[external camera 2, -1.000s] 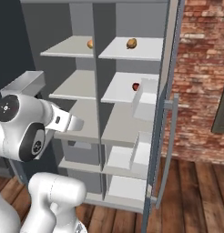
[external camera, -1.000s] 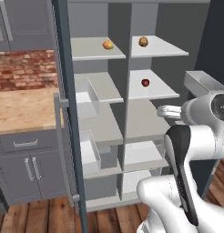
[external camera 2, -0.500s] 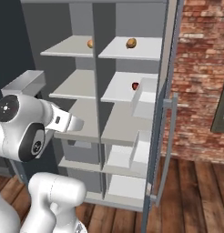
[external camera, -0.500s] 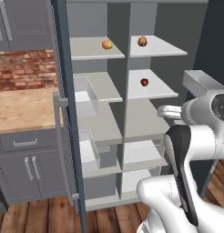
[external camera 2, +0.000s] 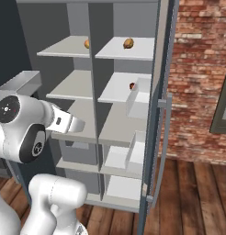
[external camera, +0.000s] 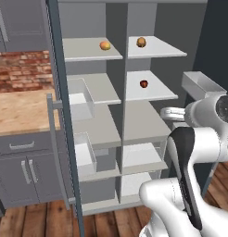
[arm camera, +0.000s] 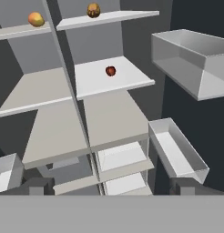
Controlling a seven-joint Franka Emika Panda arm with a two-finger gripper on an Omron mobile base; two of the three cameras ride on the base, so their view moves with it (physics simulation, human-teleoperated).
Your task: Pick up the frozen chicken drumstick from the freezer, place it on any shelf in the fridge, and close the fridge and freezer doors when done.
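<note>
While the gripper (arm camera: 111, 187) hangs low before the open unit, the fingers (arm camera: 38, 185) stand spread wide with nothing between them. The drumstick (external camera: 141, 42) lies on the top shelf (external camera: 169, 50) of the right-hand compartment, well above and beyond the hand. The orange fruit (external camera: 104, 45) sits on the same level across the centre wall, and the apple (external camera: 143, 84) sits one shelf down.

Step in hand, as judged: the reach to the drumstick.
- Raise the hand first. Then go in level over the shelf, so that you clear the shelf edge.
- Keep right of the centre wall, so the fruit next door is not taken by mistake.
- Watch the clear door bins (arm camera: 191, 59) on the right door; they stand near the arm's path.
- The piece is lumpy. Centre it between the fingers and close across its thicker part.
- It may roll on the smooth board if nudged, so close gently.
</note>
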